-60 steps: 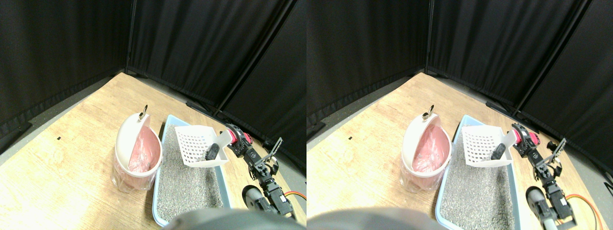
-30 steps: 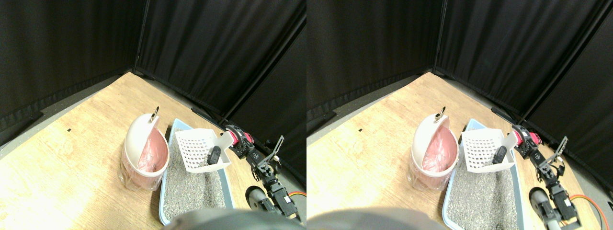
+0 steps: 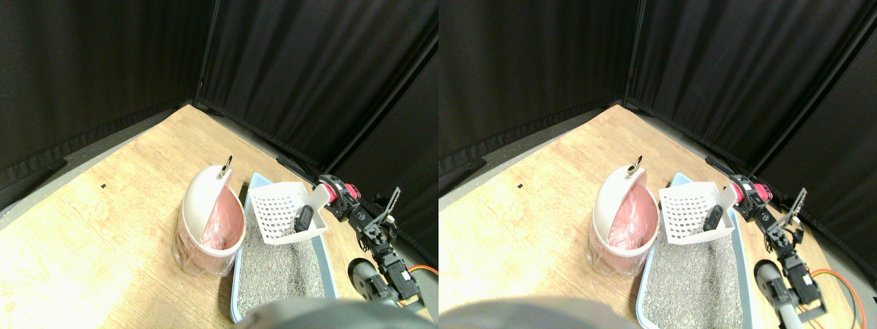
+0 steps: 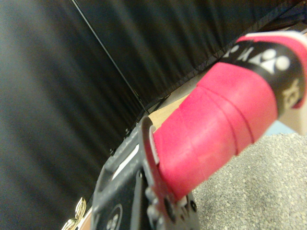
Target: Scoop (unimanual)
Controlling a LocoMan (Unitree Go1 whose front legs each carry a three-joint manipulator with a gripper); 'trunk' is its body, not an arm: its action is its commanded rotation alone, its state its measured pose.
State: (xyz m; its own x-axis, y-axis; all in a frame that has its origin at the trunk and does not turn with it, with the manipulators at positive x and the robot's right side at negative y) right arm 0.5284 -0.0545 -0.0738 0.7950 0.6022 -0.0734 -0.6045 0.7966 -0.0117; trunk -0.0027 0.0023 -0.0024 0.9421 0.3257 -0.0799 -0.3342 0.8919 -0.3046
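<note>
A white slotted scoop (image 3: 279, 211) hangs in the air over the far end of the blue litter tray (image 3: 256, 178), tilted, with a dark lump (image 3: 303, 218) lying in its lower corner. Its pink wrapped handle (image 3: 331, 192) runs back into my right gripper (image 3: 338, 196), which is shut on it. The wrist view shows that same pink handle (image 4: 216, 120) beside the dark jaw frame, with grey litter (image 4: 259, 182) below. The scoop's left edge is just right of the white bin (image 3: 205, 205), whose swing lid stands tipped open over a pink bag liner (image 3: 223, 223).
Grey litter (image 3: 281, 271) fills the tray. The bin and tray stand side by side on a wooden tabletop (image 3: 103, 226). Black curtains (image 3: 294, 68) close off the back and right, close behind my arm (image 3: 373, 236). A gold ring (image 3: 227, 163) tops the bin lid.
The camera has shifted, sliding the whole scene a little right and down. Against the bin, the scoop has edged slightly closer, with the dark lump still in it.
</note>
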